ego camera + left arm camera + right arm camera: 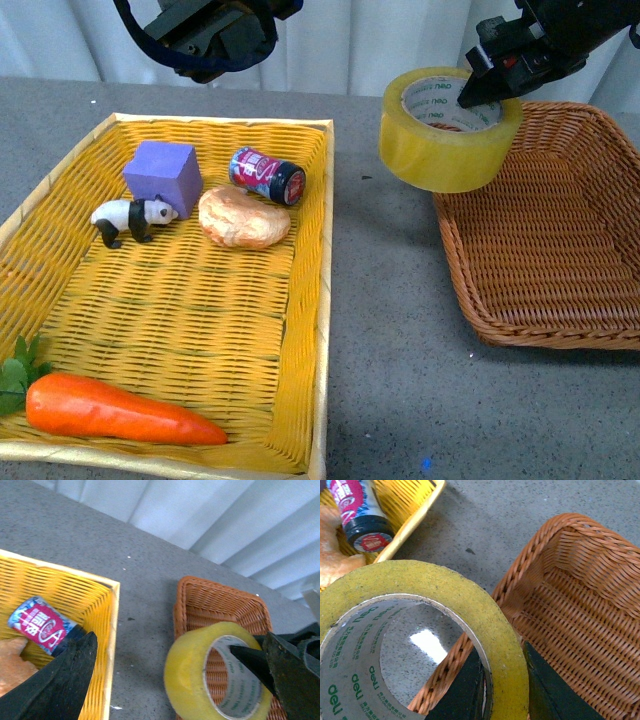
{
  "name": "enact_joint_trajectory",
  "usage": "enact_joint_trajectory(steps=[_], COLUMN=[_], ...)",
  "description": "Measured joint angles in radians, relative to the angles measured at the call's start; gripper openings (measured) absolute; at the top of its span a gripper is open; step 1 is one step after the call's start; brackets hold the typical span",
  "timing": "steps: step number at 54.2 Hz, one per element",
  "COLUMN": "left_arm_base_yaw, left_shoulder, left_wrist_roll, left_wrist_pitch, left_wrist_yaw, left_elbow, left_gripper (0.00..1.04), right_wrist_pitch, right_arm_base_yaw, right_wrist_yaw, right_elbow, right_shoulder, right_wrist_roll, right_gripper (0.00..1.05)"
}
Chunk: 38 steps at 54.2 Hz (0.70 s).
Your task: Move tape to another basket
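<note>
Tape (450,135): wide roll, yellowish translucent winding, white inner core with green print. It was judged stiff, fairly weighty and not fragile, with a glossy outer face likely to slip. It was best taken across its wall, one finger inside the core and one outside. It hung tilted, clear of the tabletop, above the left rim of the basket (458,262), toward its far left corner. Right gripper (488,85) was clamped on that wall in just this manner. Basket: dark brown wicker with sloped sides, by the right edge. Left gripper (212,35) hovered near the far edge, jaws apart, holding nothing. Yellow tray (312,300), left half, held a purple block (163,175), panda (130,218), bread roll (243,218), can (267,174) and carrot (115,410).
</note>
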<state>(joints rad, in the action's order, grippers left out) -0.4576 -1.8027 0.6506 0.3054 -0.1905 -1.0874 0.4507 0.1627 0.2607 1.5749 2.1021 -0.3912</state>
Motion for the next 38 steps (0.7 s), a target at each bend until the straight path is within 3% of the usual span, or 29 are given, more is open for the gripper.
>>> enact_joint_trajectory(steps=[17, 38], left_arm_base_yaw=[0.101, 0.135], left_shoulder=[-0.014, -0.015], left_wrist_roll=[0.044, 0.066], left_wrist_pitch=[-0.085, -0.104], left_wrist_yaw=[-0.254, -0.286], left_elbow=[0.0, 0.016], left_gripper=[0.98, 0.98], right_wrist_pitch=[-0.055, -0.135], right_arm_base_yaw=[-0.093, -0.165], right_wrist_yaw=[-0.092, -0.14], right_elbow=[-0.053, -0.182], right_shoulder=[0.0, 0.032], right_wrist_roll=[0.013, 0.026], right_gripper=[0.17, 0.16])
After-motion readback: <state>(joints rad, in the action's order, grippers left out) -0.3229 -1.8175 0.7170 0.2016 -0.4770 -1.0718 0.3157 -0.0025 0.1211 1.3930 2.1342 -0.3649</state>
